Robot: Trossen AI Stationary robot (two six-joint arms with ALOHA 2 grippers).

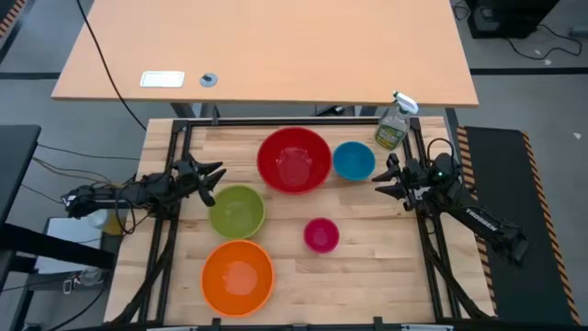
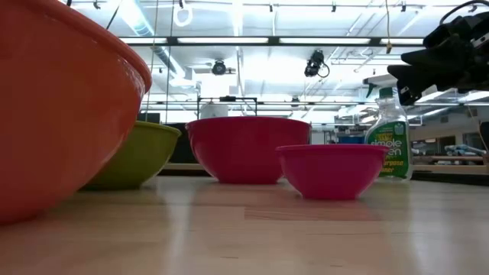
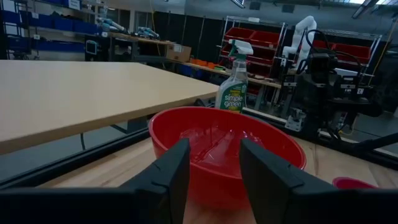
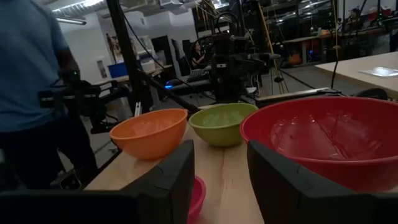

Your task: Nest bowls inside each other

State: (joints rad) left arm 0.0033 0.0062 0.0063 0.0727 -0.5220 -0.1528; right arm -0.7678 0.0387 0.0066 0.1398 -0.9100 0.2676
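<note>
Glossy smooth plastic bowls [image 1: 294, 159] on matt wood table [image 1: 367, 267].

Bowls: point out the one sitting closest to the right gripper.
The blue bowl, at the table's back right beside the red bowl. It sits just left of the right gripper; the pink, green and orange ones lie farther away.

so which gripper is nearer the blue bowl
Right. The right gripper sits open just beside the blue bowl, at the table's right edge. The left gripper, also open, is across the table, past the red bowl, next to the green bowl.
</note>
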